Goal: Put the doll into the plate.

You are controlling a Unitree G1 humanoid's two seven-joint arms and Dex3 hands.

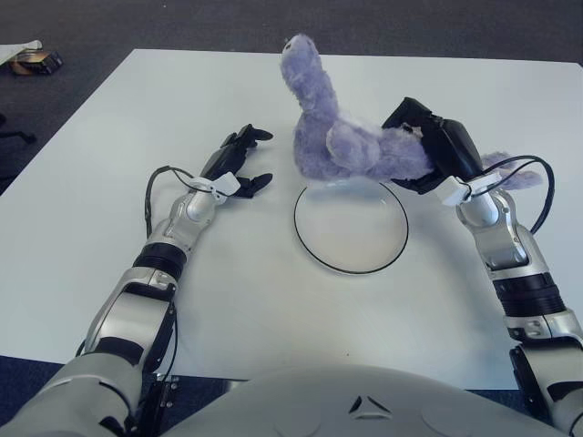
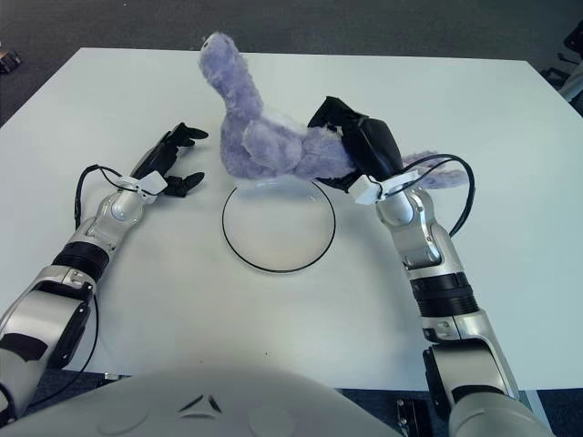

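Gripping the doll (image 1: 351,146) around its midsection, the right hand (image 1: 435,150) has its black fingers (image 2: 339,119) closed on the purple plush body, carrying it clear of the bench (image 1: 109,118). Doll position: over the far rim of the plate (image 1: 351,238), body lying roughly sideways, long neck and head pointing up and toward the far-left. Its lower edge overlaps the plate's far rim in both views; whether it touches the plate cannot be told. A paler purple limb trails out to the right, behind the right wrist, beside a black cable loop (image 1: 537,182).

Plate: 1 round white dish with a thin dark rim, near the bench centre, nothing resting in its bowl on the near side.

Left hand (image 1: 239,159): shows left of the plate, well apart from the doll, fingers relaxed and partly spread, holding nothing. A black cable (image 1: 155,196) loops off its wrist.

Off the bench, at the far-left corner of the left eye view, a small dark box (image 1: 29,61) lies on the floor (image 1: 73,27).
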